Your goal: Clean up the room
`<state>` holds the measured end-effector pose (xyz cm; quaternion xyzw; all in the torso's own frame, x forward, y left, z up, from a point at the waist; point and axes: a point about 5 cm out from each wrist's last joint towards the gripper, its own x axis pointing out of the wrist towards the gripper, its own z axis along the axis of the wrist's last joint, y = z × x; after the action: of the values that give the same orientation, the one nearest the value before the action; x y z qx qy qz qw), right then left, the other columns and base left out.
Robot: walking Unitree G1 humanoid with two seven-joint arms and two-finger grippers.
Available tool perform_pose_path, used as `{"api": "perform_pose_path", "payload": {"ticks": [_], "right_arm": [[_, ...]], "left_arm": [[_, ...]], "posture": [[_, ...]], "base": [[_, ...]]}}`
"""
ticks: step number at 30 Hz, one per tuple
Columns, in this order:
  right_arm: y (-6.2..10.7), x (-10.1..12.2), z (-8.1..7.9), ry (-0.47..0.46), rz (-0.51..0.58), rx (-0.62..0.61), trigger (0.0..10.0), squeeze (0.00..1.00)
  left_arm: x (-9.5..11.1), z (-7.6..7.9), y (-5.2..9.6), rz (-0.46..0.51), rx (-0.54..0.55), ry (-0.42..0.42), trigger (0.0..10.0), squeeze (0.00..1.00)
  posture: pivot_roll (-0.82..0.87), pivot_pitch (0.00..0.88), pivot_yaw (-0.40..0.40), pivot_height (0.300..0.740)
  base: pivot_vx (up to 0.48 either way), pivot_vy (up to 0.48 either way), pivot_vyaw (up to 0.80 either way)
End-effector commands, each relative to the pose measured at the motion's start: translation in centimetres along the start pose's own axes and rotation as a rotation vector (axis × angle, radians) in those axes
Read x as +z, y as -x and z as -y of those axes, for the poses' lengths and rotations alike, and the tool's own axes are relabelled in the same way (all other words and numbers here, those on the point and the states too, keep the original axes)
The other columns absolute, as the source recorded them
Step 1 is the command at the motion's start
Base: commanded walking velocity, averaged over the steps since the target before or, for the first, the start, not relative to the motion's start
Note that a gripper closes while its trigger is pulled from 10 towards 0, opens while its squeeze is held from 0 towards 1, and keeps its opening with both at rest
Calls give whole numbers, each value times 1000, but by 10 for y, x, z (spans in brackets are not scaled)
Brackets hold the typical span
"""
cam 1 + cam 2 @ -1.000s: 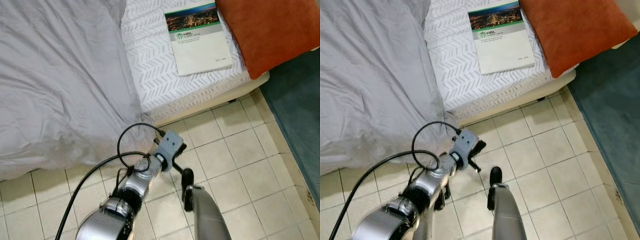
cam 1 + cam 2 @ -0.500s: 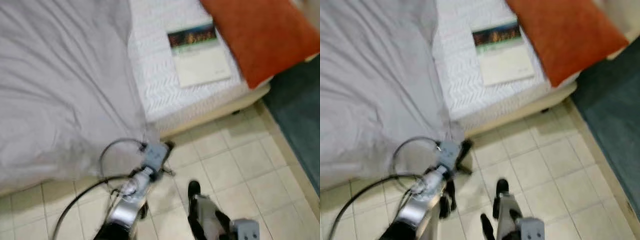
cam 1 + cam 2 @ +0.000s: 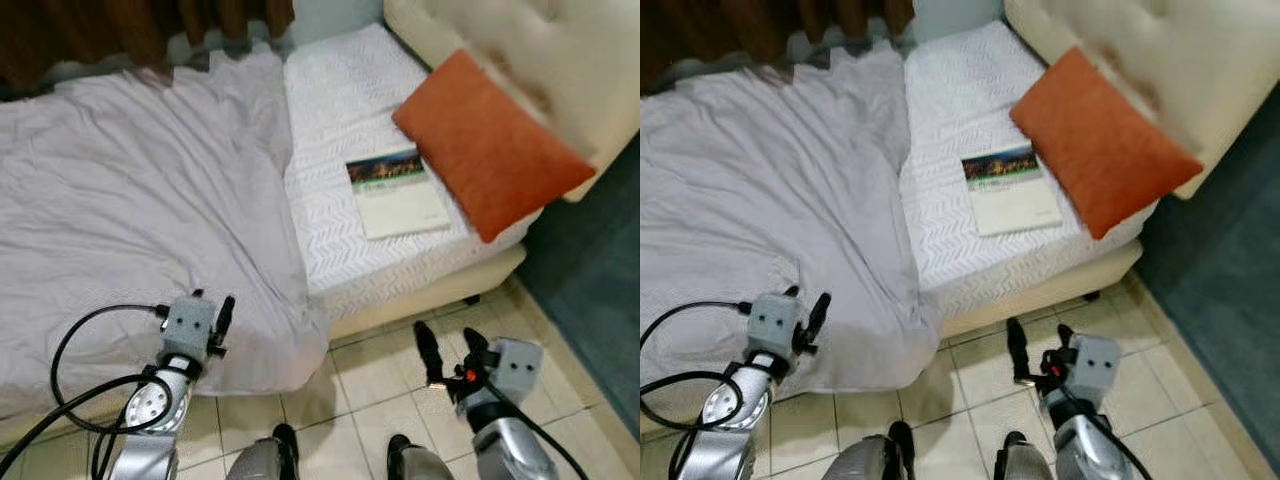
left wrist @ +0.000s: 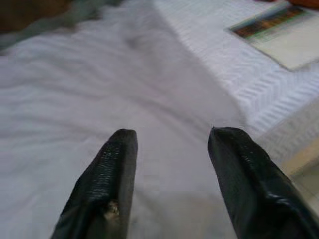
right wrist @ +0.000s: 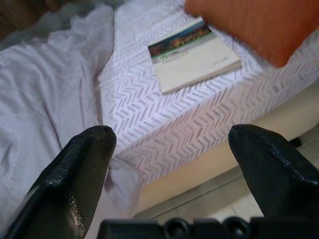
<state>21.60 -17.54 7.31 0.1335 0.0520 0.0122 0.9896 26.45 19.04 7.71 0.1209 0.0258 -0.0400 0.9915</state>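
One bed (image 3: 340, 110), one grey blanket (image 3: 130, 220), one book (image 3: 396, 192), one orange pillow (image 3: 490, 150). We count two claws, both empty. The book lies flat on the white patterned mattress, just beside the pillow's lower edge, well apart from the blanket. The blanket covers the bed's left part and hangs over the near edge toward the tiled floor (image 3: 370, 380).

Our left claw (image 4: 169, 149) hovers over the blanket's near edge, fingers spread, nothing between them. Our right claw (image 5: 167, 144) sits low over the floor in front of the bed, pointed at the book, fingers wide apart, nothing gripped.

A cream padded headboard (image 3: 520, 50) stands behind the pillow; its right side is cut off. Dark curtain (image 3: 130, 25) at the top is cut off too. The book's cover print is too small for us to read beyond a dark photo band with a green stripe. A teal wall runs along the right.
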Motion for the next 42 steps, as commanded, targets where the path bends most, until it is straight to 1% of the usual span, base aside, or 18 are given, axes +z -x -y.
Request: {"api": "perform_pose_path", "payload": {"ticks": [1, 7, 10, 13, 14, 16, 17, 18, 19, 20, 21, 23, 26, 27, 28, 31, 39, 42], "right_arm": [[-6, -3, 4, 2, -11, 9, 10000, 0], [-27, 1, 5, 27, -3, 49, 10000, 0], [-30, 2, 4, 38, -1, 57, 10000, 0], [-32, 1, 5, 61, 0, 70, 10000, 0], [-33, 1, 6, 61, 11, 67, 10000, 0], [-33, 1, 7, 58, 16, 61, 10000, 0], [-32, 3, 8, 62, 41, 46, 10000, 0], [-32, 3, 8, 62, 41, 46, 10000, 0], [-31, 8, 9, 56, 75, 33, 10000, 0], [-31, 8, 9, 56, 75, 33, 10000, 0], [-27, 12, 12, 61, 113, 13, 10000, 0], [-22, 15, 16, 68, 154, -21, 10000, 0], [-21, 9, 18, 78, 135, -40, 10000, 0], [-21, 9, 18, 78, 135, -40, 10000, 0], [-22, 9, 17, 87, 132, -33, 10000, 0], [-26, 4, 13, 91, 99, -19, 10000, 0], [-28, 1, 11, 103, 92, 1, 10000, 0], [-28, 0, 10, 114, 94, 17, 10000, 0]], "left_arm": [[-5, -3, 6, -31, 63, 26, 10000, 1000], [-12, 10, 0, -86, 88, 85, 10000, 1000], [-17, 13, 0, -110, 82, 94, 10000, 1000], [-20, 15, 0, -128, 74, 76, 10000, 1000], [-20, 15, -1, -129, 73, 59, 10000, 0], [-21, 15, -2, -131, 73, 51, 10000, 0], [-15, 14, -2, -81, 71, 49, 10000, 0], [-15, 14, -2, -81, 71, 49, 10000, 0], [-7, 13, -3, -27, 63, 26, 10000, 0], [-7, 13, -3, -27, 63, 26, 10000, 0], [3, 12, -4, 27, 53, 11, 10000, 0], [15, 13, -6, 75, 24, -5, 10000, 0], [26, 18, -14, 107, -28, 43, 10000, 0], [26, 18, -14, 107, -28, 43, 10000, 0], [25, 18, -17, 100, -36, 69, 10000, 0], [17, 19, -23, 50, -58, 100, 10000, 0], [7, 24, -19, 2, -82, 129, 10000, 0], [1, 22, -19, -20, -77, 146, 10000, 0]], "posture": [[-5, 0, 23, 740], [-14, 0, 9, 740], [-18, 0, 8, 740], [-28, 0, 14, 740], [-31, 0, 16, 740], [-34, 0, 17, 740], [-38, 0, 19, 740], [-38, 0, 19, 740], [-38, 0, 21, 740], [-38, 0, 21, 740], [-41, 0, 24, 740], [-39, 0, 27, 740], [-40, 0, 31, 740], [-40, 0, 31, 740], [-42, 0, 34, 740], [-50, 0, 39, 740], [-52, 0, 39, 740], [-47, 0, 35, 740]], "base": [[0, 0, 0], [0, 0, 340], [0, 0, 621], [0, 0, 563], [0, 0, 0], [0, 0, 0], [0, 0, 0], [0, 0, 0], [0, 0, 0], [0, 0, 0], [0, 0, 0], [0, 0, 0], [0, 0, 0], [0, 0, 0], [0, 0, 0], [0, 320, -521], [0, 480, -776], [0, 480, 0]]}}
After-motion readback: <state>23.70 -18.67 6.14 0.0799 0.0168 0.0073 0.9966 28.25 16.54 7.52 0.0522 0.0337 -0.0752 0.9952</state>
